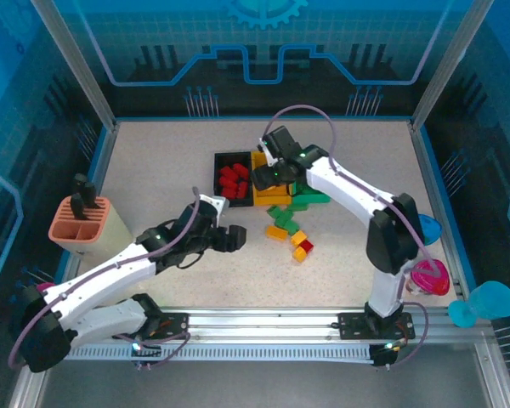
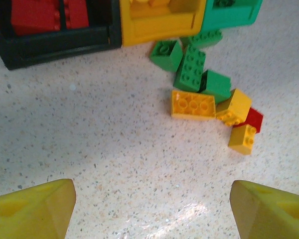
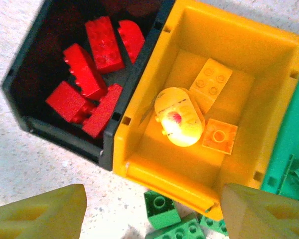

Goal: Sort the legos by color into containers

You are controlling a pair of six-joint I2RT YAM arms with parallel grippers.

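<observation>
Three containers stand in a row: a black bin with several red legos, a yellow bin with yellow legos, and a green bin. My right gripper hovers over the yellow bin's near wall, open and holding nothing; from above it is at the bins. Loose green, yellow and red legos lie on the table in front of the bins. My left gripper is open above bare table, short of that pile, with nothing between its fingers.
An orange-topped cream holder stands at the left edge. A pink cup and a blue cup sit at the right, near the right arm's base. Metal frame posts bound the table.
</observation>
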